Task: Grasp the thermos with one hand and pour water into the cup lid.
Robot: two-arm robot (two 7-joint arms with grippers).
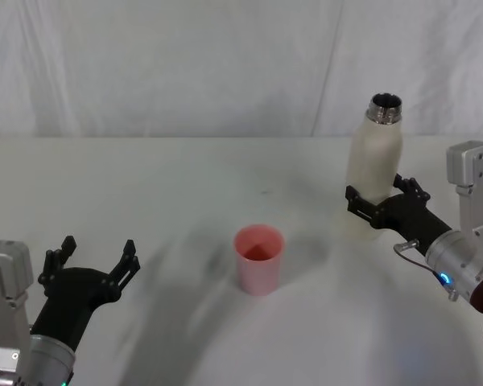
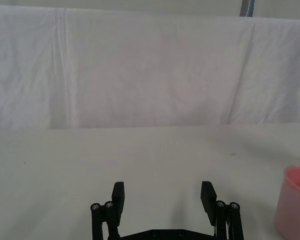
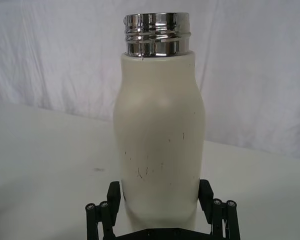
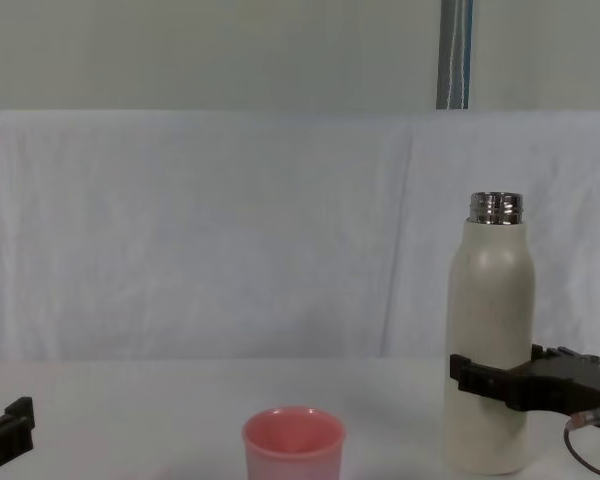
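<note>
The thermos (image 1: 376,161) is a tall cream-white bottle with an open steel neck, upright at the right of the table. My right gripper (image 1: 377,193) is open around its lower body, one black finger on each side, as the right wrist view confirms on the thermos (image 3: 160,140) and gripper (image 3: 160,192). From the chest, the thermos (image 4: 490,340) base looks level with the table. The pink cup lid (image 1: 258,259) stands upright in the middle, left of the thermos and apart from it. My left gripper (image 1: 97,251) rests open at the front left, holding nothing.
The white table (image 1: 145,185) has wide free room between the cup lid and the left gripper. A white cloth backdrop (image 4: 230,230) hangs behind the table. The cup lid (image 2: 295,207) shows at the edge of the left wrist view.
</note>
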